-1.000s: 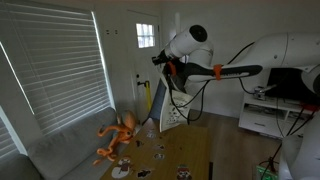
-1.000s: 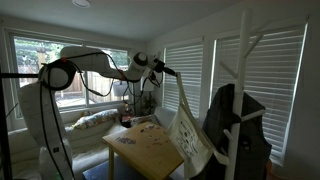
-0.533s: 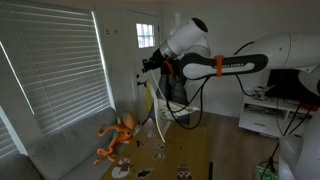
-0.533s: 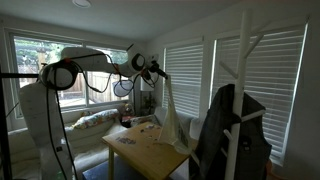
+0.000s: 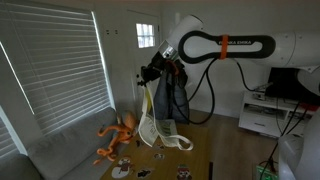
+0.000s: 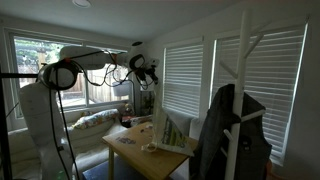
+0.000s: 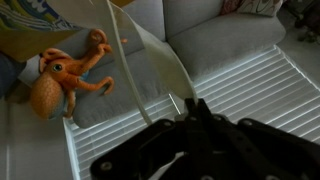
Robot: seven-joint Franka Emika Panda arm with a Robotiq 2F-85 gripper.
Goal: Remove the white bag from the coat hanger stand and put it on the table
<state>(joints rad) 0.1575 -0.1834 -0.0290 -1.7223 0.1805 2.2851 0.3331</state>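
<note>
Living room with white window blinds [image 6: 185,75] behind, light wooden table [image 6: 128,152] in the middle. Removal part is looking done: coat hanger stand [image 6: 243,70] is carrying only the dark jacket [image 6: 232,130], and the white bag [image 6: 168,133] is hanging well apart from it, no handle on any prong.

Gripper [image 5: 151,72] is hovering high over the table [image 5: 200,150], jaws pinching narrow on one of the bag's long handles [image 7: 170,62], as far as the wrist view is showing. Straps are running taut down from it.

White bag [image 5: 160,125] is dangling upright, its bottom edge seemingly touching or just grazing the tabletop and starting to fold there; exact contact is hard to tell.

Orange octopus toy [image 7: 65,75] is lying on the grey sofa [image 7: 230,40] beyond the table, not involved.

Judging placing as partly done. What is remaining: opening the jaws so the bag is slumping fully onto the table, then pulling clear of the handle.
</note>
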